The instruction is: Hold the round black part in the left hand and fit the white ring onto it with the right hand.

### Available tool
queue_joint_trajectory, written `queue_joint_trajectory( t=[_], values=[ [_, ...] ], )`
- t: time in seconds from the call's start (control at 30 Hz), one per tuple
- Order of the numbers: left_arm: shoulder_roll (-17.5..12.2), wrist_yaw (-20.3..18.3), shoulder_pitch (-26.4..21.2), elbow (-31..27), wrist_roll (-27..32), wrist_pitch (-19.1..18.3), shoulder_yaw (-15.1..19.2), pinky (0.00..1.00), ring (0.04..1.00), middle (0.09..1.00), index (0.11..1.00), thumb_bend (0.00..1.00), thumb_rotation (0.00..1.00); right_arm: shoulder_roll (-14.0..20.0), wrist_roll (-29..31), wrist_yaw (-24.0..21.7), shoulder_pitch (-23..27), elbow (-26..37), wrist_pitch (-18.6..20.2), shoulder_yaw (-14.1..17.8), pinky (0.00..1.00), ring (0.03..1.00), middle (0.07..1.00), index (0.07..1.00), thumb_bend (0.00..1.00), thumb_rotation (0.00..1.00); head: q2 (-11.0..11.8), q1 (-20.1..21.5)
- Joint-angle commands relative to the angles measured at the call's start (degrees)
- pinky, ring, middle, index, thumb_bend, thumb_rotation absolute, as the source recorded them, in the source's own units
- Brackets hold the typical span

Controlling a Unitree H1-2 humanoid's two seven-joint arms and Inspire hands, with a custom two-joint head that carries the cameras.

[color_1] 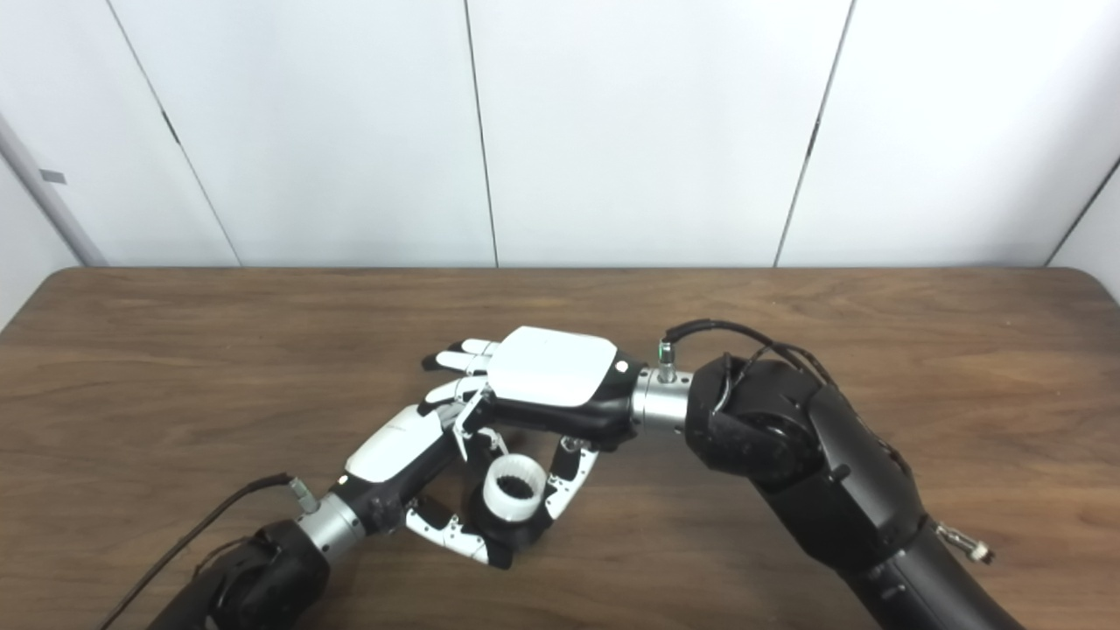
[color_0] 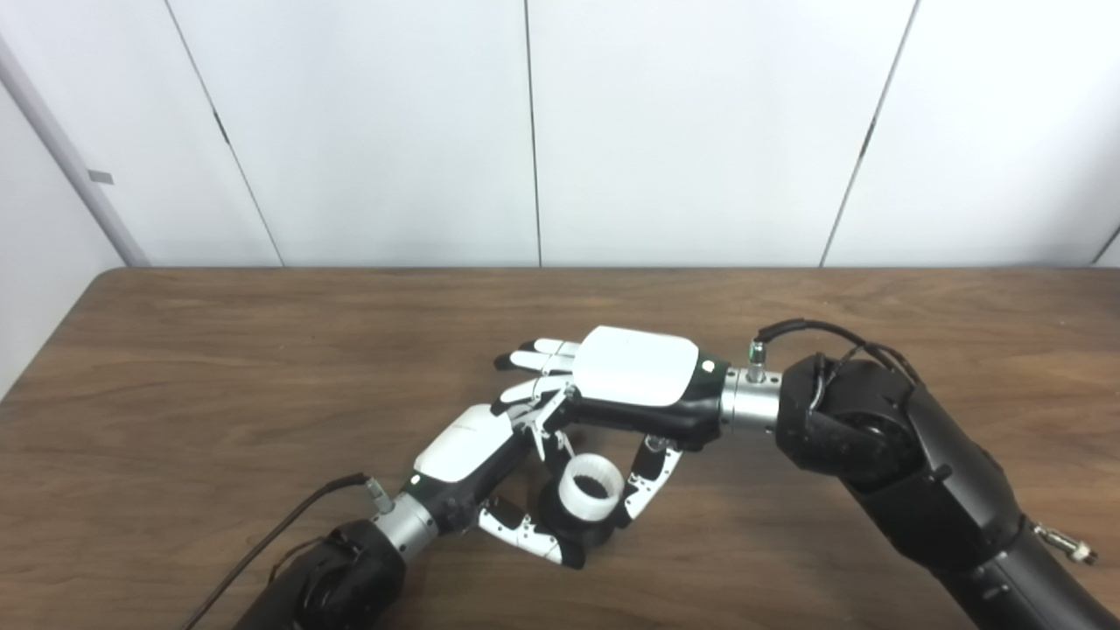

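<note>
dark wood table (color_0: pixel 262 367) w/ rounded corners — white panel wall (color_0: pixel 700 131) behind.

The ring (color_0: pixel 591 486) sits on top of the part (color_0: pixel 573 525), above the table (color_0: pixel 219 367) near its front edge. The left hand (color_0: pixel 477 455) lies to the left of them, its thumb in front. The right hand (color_0: pixel 626 376) lies behind and above, its thumb just right of the ring.

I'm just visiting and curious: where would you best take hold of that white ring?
Probably by its outer wall, from above and the right. The white ring stands with its opening up on the round black part, which the left hand cradles from below and the left, so only that side shows free.
</note>
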State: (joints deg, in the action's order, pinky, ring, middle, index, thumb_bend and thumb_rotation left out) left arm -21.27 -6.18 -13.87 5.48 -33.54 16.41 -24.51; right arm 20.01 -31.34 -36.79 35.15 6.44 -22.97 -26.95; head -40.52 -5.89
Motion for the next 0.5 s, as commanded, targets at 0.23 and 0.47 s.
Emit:
queue_joint_trajectory(
  t=[0.23,0.47],
  values=[
    [-0.3,-3.0,1.0,-1.2,-1.3,0.4,-1.1,1.0,1.0,0.866,0.48,0.52,0.06,-0.3,-0.1,1.9,2.7,-0.3,-1.1,1.0,1.0,1.0,0.882,0.48,0.53,0.14,0.0,-0.1],
    [-0.1,-3.9,1.1,-2.1,-1.5,-0.6,-1.0,1.0,1.0,0.868,0.48,0.52,0.06,-0.5,-0.5,2.9,2.7,-1.4,-2.1,0.7,1.0,1.0,0.881,0.48,0.53,0.14,-0.1,-0.4]
  ],
)
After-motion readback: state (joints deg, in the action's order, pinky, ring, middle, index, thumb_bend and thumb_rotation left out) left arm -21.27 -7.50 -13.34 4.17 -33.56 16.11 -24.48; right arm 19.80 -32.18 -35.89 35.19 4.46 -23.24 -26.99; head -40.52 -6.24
